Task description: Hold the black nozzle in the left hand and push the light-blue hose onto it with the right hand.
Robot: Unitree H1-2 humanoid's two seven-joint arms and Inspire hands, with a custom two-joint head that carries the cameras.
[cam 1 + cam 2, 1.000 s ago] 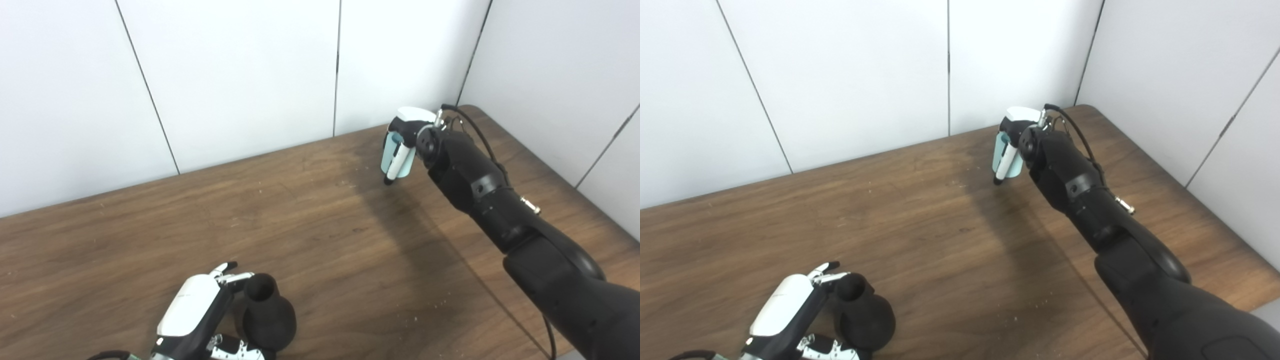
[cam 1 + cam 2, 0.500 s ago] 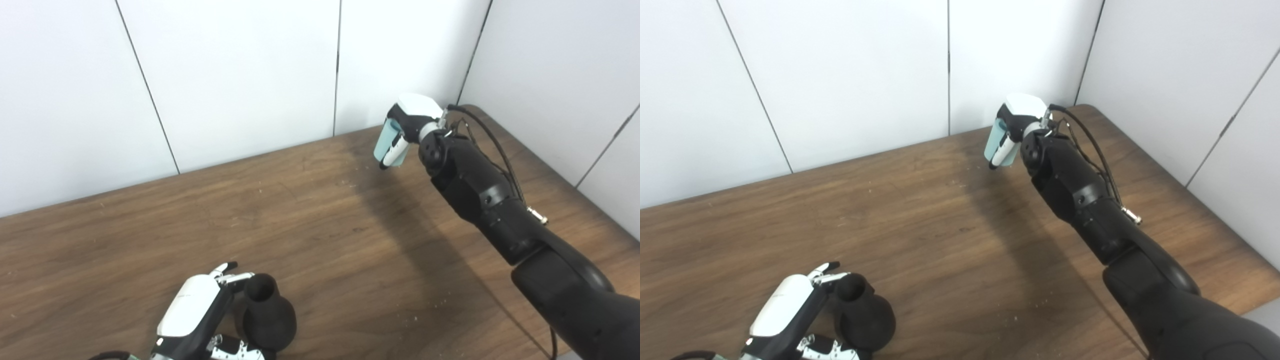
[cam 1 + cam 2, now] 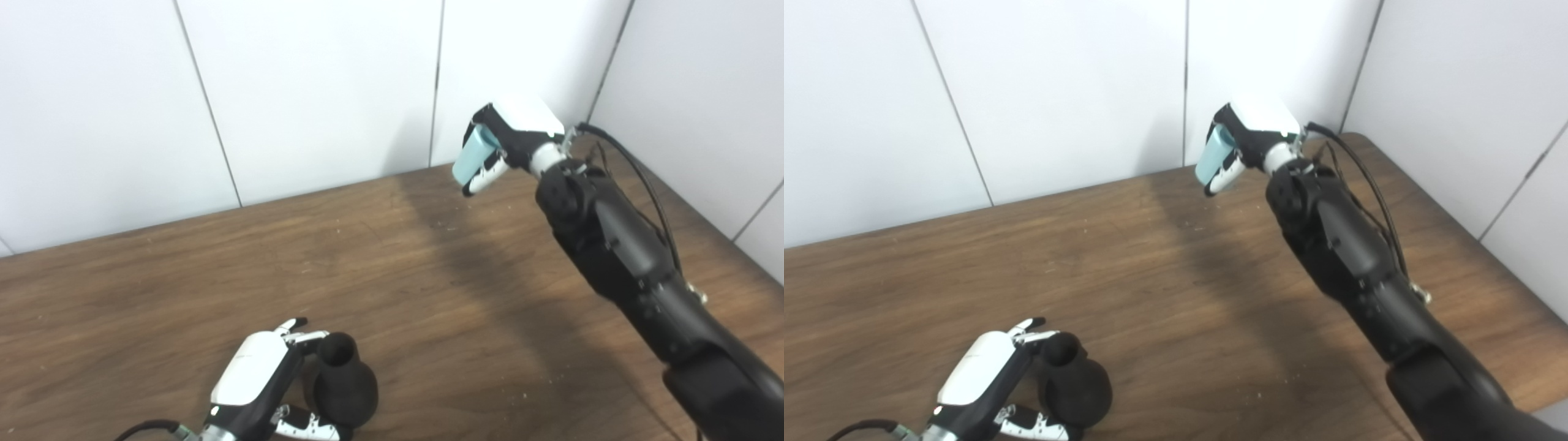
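The black nozzle (image 3: 343, 387) is a bulbous piece with a narrow open neck, standing on the wooden table (image 3: 184, 269) near the front edge. My left hand (image 3: 260, 378) is wrapped around its left side and base, shut on it. My right hand (image 3: 508, 138) is raised above the far right part of the table, near the wall corner. It is shut on a short light-blue hose (image 3: 470, 158), which tilts down to the left. In the right eye view the hose (image 3: 1211, 160) shows the same way, far from the nozzle (image 3: 1073, 389).
White wall panels stand behind and to the right of the table. A black cable (image 3: 637, 177) runs along my right forearm. The table's right edge (image 3: 1519, 294) lies beside that arm.
My right hand has lifted the light-blue hose up off the table and tilted it leftward. The camera has shifted slightly. My left hand and the nozzle have stayed put.
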